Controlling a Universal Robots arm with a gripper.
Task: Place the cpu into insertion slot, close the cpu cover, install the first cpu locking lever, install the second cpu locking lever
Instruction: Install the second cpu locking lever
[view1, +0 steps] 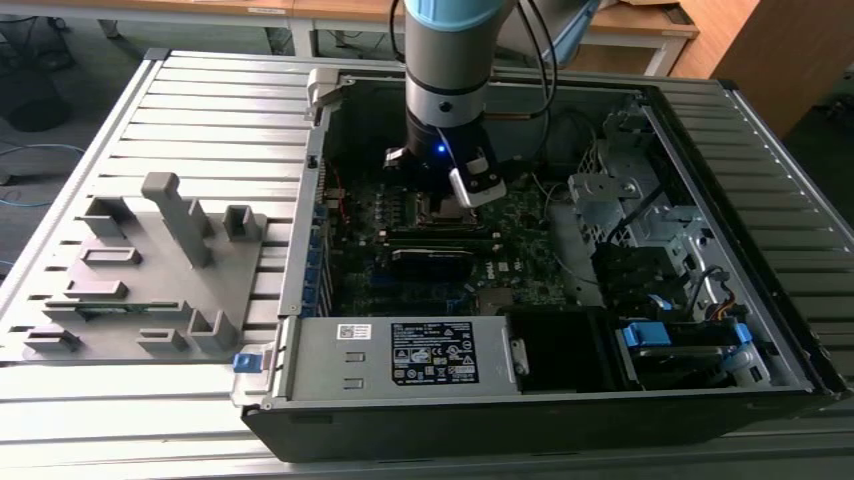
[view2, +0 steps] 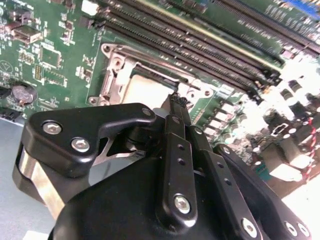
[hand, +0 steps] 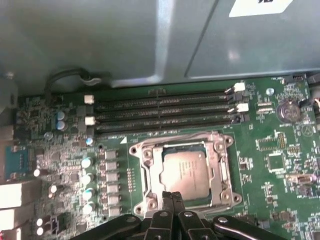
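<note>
- Well off to the exterior view's left of the insertion slot (view1: 430, 208), a grey moulded fixture (view1: 134, 270) lay on the slatted table (view1: 200, 100).
- The cpu (hand: 182, 172) sat in the insertion slot, grey metal top up. The cpu cover (hand: 218, 170) lay flat around it as a silver frame.
- I judged the cpu light, stiff and fragile underneath, best taken by its edges. The thin cover looked springy and best pressed on its frame.
- The gripper (hand: 170, 197) hung just over the slot's edge, its fingers (view2: 176, 150) pressed together with nothing visible between them.
- I could not tell whether either locking lever was latched.
- Nearer the camera than the slot, the power supply (view1: 320, 350) bore a black label (view1: 434, 352) with white print, which I left unread.
- To the exterior view's right of the slot sat drive bays with a blue tab (view1: 641, 335).
</note>
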